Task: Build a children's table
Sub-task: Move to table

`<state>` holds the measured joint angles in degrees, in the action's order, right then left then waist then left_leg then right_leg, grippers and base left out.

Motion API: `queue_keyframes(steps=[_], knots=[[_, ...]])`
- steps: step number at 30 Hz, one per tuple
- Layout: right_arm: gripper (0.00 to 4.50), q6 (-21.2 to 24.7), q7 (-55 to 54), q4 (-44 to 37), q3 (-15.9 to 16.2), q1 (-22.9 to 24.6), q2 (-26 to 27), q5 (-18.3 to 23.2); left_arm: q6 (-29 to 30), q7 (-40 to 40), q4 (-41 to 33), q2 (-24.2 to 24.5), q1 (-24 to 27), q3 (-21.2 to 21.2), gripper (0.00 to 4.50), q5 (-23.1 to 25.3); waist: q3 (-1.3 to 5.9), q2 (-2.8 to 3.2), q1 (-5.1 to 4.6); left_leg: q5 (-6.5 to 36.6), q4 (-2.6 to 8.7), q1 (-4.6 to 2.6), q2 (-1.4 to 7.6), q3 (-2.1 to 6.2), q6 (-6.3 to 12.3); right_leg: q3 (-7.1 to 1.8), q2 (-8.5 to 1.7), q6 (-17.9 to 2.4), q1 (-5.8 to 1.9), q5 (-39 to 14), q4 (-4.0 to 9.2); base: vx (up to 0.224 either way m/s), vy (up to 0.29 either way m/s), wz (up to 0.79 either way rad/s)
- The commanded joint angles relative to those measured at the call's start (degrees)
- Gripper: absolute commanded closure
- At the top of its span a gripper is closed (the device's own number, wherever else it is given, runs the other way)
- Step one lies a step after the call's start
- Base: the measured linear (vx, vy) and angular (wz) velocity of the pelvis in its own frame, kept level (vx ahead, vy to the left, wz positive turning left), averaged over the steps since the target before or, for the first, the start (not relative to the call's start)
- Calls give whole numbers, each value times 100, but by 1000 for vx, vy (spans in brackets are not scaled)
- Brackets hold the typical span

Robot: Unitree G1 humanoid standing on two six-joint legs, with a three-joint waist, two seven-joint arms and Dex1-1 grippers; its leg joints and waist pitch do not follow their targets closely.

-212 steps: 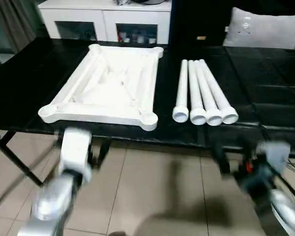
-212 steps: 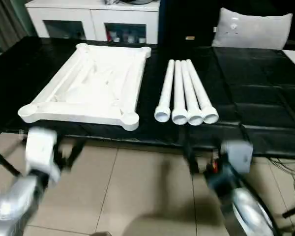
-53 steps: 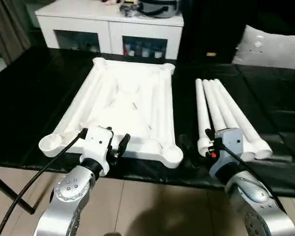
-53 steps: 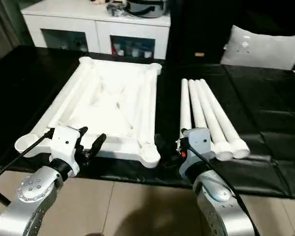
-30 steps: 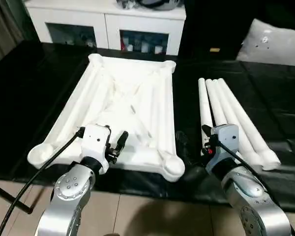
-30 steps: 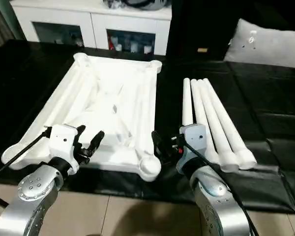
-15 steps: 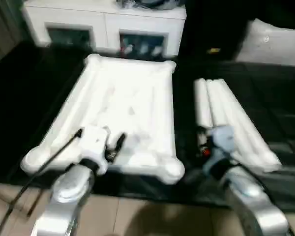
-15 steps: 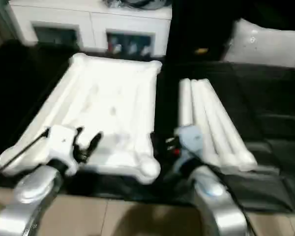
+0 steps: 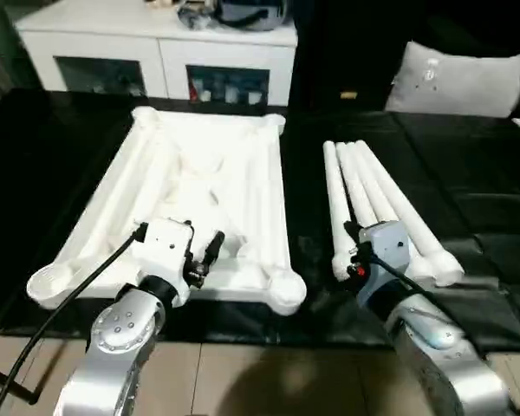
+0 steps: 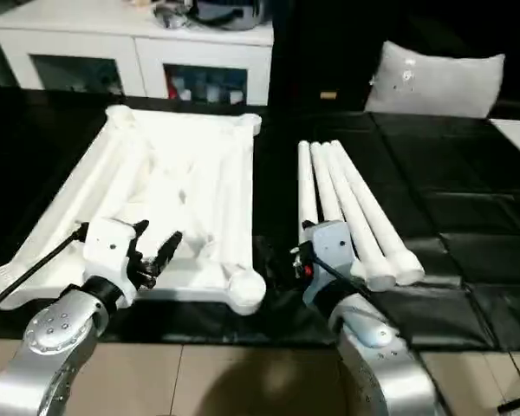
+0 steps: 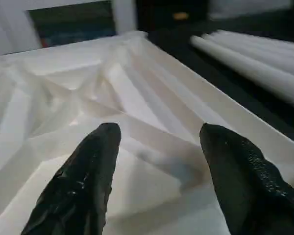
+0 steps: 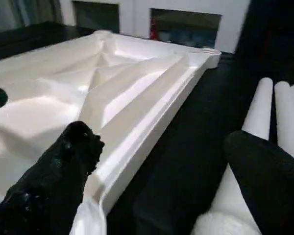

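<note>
- Left eye view: tabletop lies ribs-up, 4 legs just beside it.
- left gripper fingers spread over the ribs, holding nothing.
- right gripper spread wide too.

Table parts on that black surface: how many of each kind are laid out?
Tabletop: 1
Legs: 4
Total: 5 parts
</note>
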<state>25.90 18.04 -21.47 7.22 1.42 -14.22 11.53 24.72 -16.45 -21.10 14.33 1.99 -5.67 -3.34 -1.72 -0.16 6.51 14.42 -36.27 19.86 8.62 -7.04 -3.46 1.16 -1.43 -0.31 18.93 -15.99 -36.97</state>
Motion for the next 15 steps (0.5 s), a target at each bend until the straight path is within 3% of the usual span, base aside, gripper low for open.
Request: queue_keyframes(steps=[1,3,5,7,8,10,14,15], knots=[[0,124,350,-86,6,-91,-215,92,137,-586,-95,249,1,-178,153,-247,121,42,0,864,610,-40,420,178,-159,-303,-663,-563,-128,145,454,-84,-2,-1],[0,146,414,-92,2,-102,-278,112,172,-736,-100,346,-15,-230,153,-279,95,35,5,1109,633,-44,418,161,-128,-327,-676,-598,-84,-586,516,-41,-3,-1],[0,203,727,-123,-26,-146,-552,217,346,-1273,-46,636,-167,-401,153,-447,96,34,25,1180,645,-51,415,144,-94,-348,-677,-667,-43,-992,549,-33,-5,0],[0,223,822,-129,-45,-155,-644,245,332,-1458,28,739,-261,-469,153,-460,94,44,28,1147,655,-42,416,134,-72,-353,-665,-693,-24,-991,554,0,0,0],[0,238,976,-139,-44,-172,-797,267,288,-1727,165,899,-390,-582,187,-465,96,37,35,1133,654,-45,413,134,-57,-354,-665,-691,-18,-1001,561,0,0,0],[0,267,1200,-188,-3,-168,-986,308,170,-2032,326,1073,-499,-721,187,-433,96,64,55,1118,653,-43,406,132,-32,-366,-662,-711,-13,-960,565,0,0,0],[0,377,1596,-287,40,-142,-1304,391,-55,-2690,674,1425,-738,-977,230,-388,124,75,51,802,629,-15,402,123,47,-352,-653,-767,-27,-560,525,0,0,0],[0,408,1702,-291,32,-144,-1387,447,-169,-2867,880,1521,-895,-1063,230,-319,158,84,58,575,601,-8,399,120,69,-354,-656,-805,-50,-235,489,0,0,0]])
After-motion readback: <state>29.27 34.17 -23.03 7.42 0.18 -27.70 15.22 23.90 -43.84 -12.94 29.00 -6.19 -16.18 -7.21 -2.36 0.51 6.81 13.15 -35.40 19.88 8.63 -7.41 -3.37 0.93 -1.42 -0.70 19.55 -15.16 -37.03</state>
